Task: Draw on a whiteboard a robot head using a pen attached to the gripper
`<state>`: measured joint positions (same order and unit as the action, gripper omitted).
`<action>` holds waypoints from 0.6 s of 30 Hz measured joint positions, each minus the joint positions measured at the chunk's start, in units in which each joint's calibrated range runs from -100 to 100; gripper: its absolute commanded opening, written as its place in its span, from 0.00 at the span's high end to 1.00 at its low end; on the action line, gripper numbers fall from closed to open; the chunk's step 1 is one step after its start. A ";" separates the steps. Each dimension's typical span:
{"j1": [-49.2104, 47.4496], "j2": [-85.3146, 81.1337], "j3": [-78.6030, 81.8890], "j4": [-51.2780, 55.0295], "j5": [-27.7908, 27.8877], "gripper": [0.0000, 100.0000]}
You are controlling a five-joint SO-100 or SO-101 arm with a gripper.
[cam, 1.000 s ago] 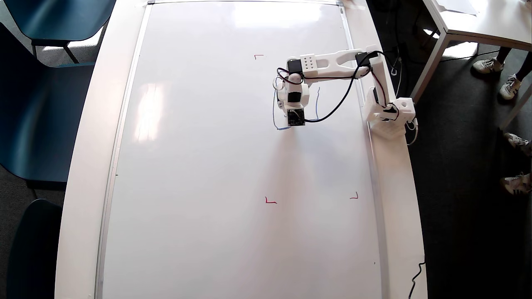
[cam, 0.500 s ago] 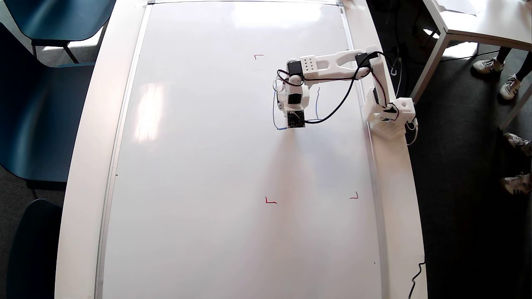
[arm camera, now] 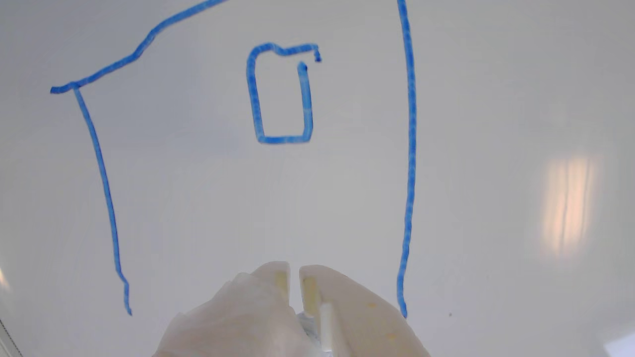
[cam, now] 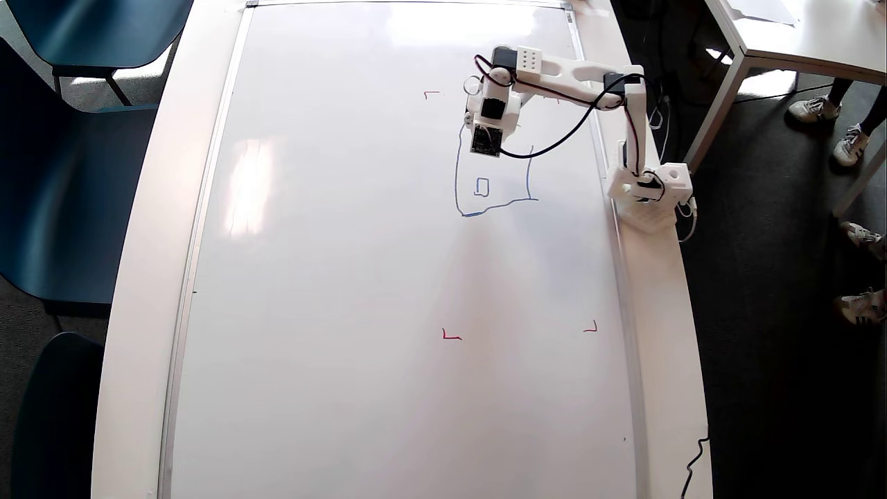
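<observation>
gripper (arm camera: 294, 277) – jaws nearly together | robot head (cam: 493, 181) – blue, unfinished | whiteboard (cam: 332, 277) – no legible text

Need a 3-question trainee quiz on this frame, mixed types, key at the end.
1. True or false: the blue outline of the robot head is closed on all four sides.
2. How many small rectangles sit inside the outline? A) none B) one C) three
3. In the overhead view, the gripper hangs near which end of the outline on the whiteboard: the open upper end or the closed lower end?

Key: 1 false, the side nearest the gripper is undrawn. 2 B. 3 the open upper end.
</observation>
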<state>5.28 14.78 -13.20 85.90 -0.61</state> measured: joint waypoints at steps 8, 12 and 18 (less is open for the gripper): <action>4.22 -1.02 4.02 -0.17 0.00 0.99; 4.60 0.08 3.93 -0.17 0.00 0.99; 3.32 4.07 3.75 -0.84 0.00 0.99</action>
<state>8.60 18.85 -9.46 85.05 -0.61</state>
